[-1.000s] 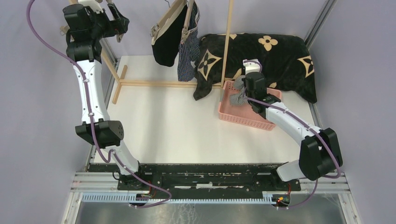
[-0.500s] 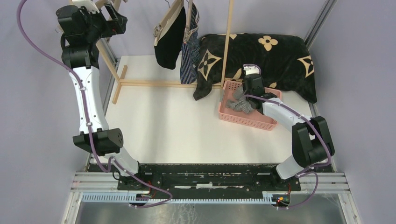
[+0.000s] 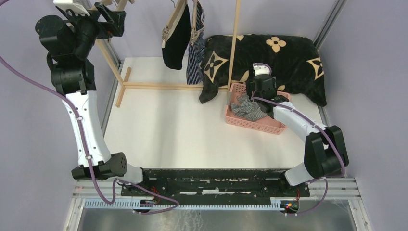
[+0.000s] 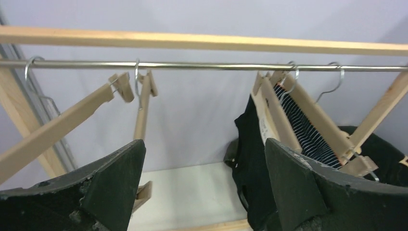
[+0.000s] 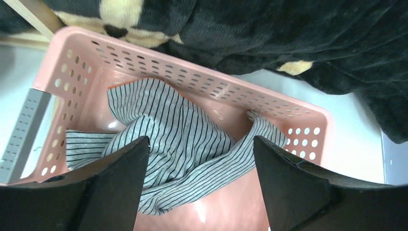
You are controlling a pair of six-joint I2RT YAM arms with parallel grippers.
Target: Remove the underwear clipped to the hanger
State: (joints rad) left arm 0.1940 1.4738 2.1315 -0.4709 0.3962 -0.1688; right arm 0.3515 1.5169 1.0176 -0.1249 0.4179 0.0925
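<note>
Two robot arms work at a wooden clothes rack. At centre right, the right gripper [image 5: 199, 142] hovers over a pink basket [image 5: 202, 82], fingers spread wide and holding nothing. One grey-white striped pair of boxers [image 5: 163, 120] lies crumpled inside the basket, apart from both fingers.

At upper left, the left gripper [image 4: 204, 144] is raised near the metal rail [image 4: 202, 65], fingers also wide apart and empty.

Counted on the rail are four wooden hangers. Two on the left, one [image 4: 72, 115] slanting and one [image 4: 142, 110] edge-on, carry nothing. Two on the right carry underwear, a black pair of boxers [image 4: 248, 144] and a navy striped pair of boxers [image 4: 303, 130], side by side at upper centre. A black flower-patterned blanket [image 3: 284, 57] is draped behind the basket.

So one of three pairs looks finished, dropped in the basket, and two are not yet unclipped. The next move probably calls for lifting the right arm clear of the basket and bringing a gripper to a clip on the black pair.
</note>
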